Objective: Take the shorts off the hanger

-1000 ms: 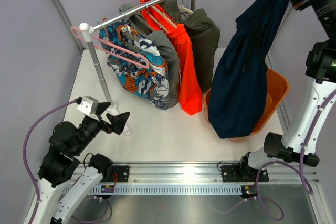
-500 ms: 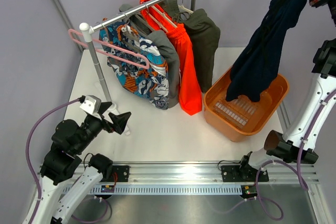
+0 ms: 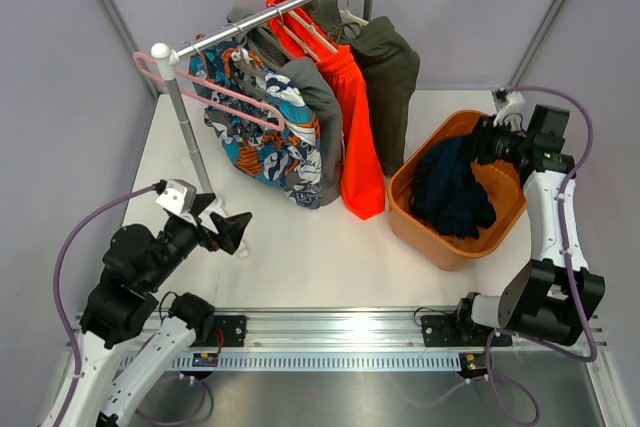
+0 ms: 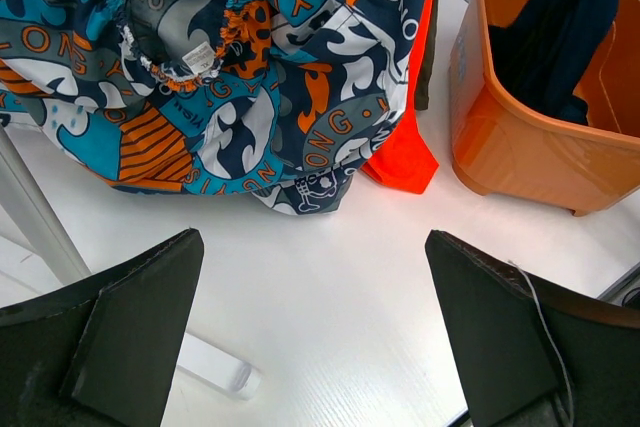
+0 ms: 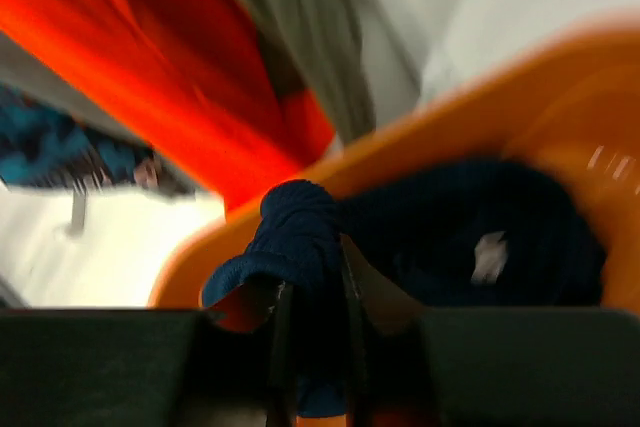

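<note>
The dark navy shorts (image 3: 450, 192) lie bunched inside the orange basket (image 3: 505, 233) at the right; they also show in the left wrist view (image 4: 560, 32). My right gripper (image 3: 487, 144) is at the basket's far rim, shut on a fold of the shorts (image 5: 305, 247). The pale pink hanger (image 3: 215, 92) hangs bare at the left end of the rack, off the rail's end. My left gripper (image 3: 228, 230) is open and empty, well above the table near the rack's left post; its dark fingers (image 4: 120, 317) frame the bare table.
A clothes rack (image 3: 270, 12) holds blue-white-orange patterned shorts (image 3: 260, 137), a grey-olive garment (image 3: 385, 77) and orange shorts (image 3: 355, 127). The rack's white foot (image 4: 215, 365) lies by my left gripper. Grey walls stand on both sides.
My right arm swung down from high at the upper right to the basket, and the navy shorts dropped from hanging in the air into the basket. The left arm barely moved.
</note>
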